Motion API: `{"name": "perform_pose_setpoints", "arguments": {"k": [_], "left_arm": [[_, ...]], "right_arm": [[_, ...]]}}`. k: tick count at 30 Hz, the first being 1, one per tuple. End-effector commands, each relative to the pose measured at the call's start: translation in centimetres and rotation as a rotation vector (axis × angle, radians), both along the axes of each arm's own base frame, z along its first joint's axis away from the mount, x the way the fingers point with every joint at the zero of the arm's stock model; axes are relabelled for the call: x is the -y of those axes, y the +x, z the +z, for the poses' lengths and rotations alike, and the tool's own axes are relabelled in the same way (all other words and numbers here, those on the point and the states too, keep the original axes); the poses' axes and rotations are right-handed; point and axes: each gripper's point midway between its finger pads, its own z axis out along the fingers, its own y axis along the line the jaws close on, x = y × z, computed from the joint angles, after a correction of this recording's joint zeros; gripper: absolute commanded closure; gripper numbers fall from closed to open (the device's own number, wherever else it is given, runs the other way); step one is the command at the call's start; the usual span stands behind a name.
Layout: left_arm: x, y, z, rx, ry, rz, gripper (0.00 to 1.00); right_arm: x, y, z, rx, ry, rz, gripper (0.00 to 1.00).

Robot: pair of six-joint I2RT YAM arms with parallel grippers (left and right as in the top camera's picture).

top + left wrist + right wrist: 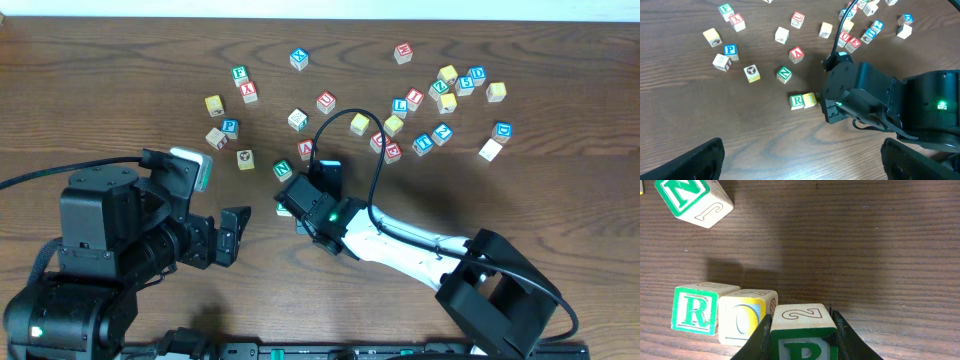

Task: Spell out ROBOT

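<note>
- ROBOT row (801, 101) is two letters long. R (690, 314) stands at the left end and the yellow O (742, 317) touches its right side. Both sit near the middle of the table (560, 200), just in front of N (687, 197).
- The third letter is in hand. The right gripper (801, 330) pinches B (800, 314), a green-lettered cube just right of O and nearer the camera.
- The frame edge cuts that cube's letter off, so calling it B is a judgement from the task, not a reading. Whether it touches O or rests on the table cannot be told.
- The left gripper (801, 147) is spread wide and empty, hanging to the left of the row.
- By this reckoning, B has yet to be set down against O, and a second yellow O and the blue T have yet to be fetched. That makes about two fifths done, with the third letter under way.
- The right wrist view alone shows the grip and the "2" on B's top face. It shows none of the loose pile.
- The left wrist view shows R and O side by side, with A (796, 54) beyond N. The right gripper's body hides B there.
- The overhead view shows the loose cubes (440, 100) scattered across the far side. Several are yellow-faced or blue-lettered, but they are too small to pick out T. The right wrist covers most of the row in this view.
</note>
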Motion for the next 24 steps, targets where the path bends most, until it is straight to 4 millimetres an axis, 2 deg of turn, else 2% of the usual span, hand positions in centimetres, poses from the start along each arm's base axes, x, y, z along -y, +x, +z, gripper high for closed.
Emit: {"name": "perform_pose_setpoints", "arguments": {"k": [1,19,24], "left_arm": [[0.06,-0.09,0.14,0.003,-0.005,-0.007,0.02],[0.06,-0.1,0.13,0.003,-0.005,-0.007,0.02],[0.06,-0.1,0.13,0.003,-0.005,-0.007,0.02]], "right_arm": [[-0.17,-0.45,-0.8,-0.009,-0.014,0.011,0.99],[-0.08,-0.47,-1.28,-0.015,-0.024,0.01,0.99],[0.83,-0.35,-1.34,-0.003,-0.066,-0.005,0.99]]}}
